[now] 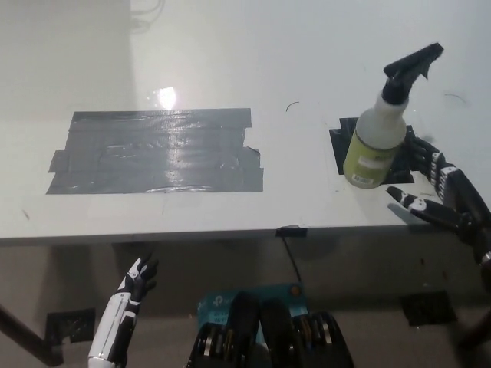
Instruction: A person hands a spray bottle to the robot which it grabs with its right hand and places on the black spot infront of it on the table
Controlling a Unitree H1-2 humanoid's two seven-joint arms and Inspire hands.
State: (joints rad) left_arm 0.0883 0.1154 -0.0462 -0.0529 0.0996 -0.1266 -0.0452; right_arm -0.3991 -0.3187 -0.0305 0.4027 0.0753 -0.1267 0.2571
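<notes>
A spray bottle with a black trigger head, translucent body and yellow-green label stands on the small black spot at the table's right, leaning a little to the right. My black right hand is just right of and below the bottle, fingers spread apart and off it. My white left hand rests low at the lower left, below the table edge, fingers apart and holding nothing.
A large patch of grey tape covers the middle left of the white table. The table's front edge runs across the picture, with a small black clip on it.
</notes>
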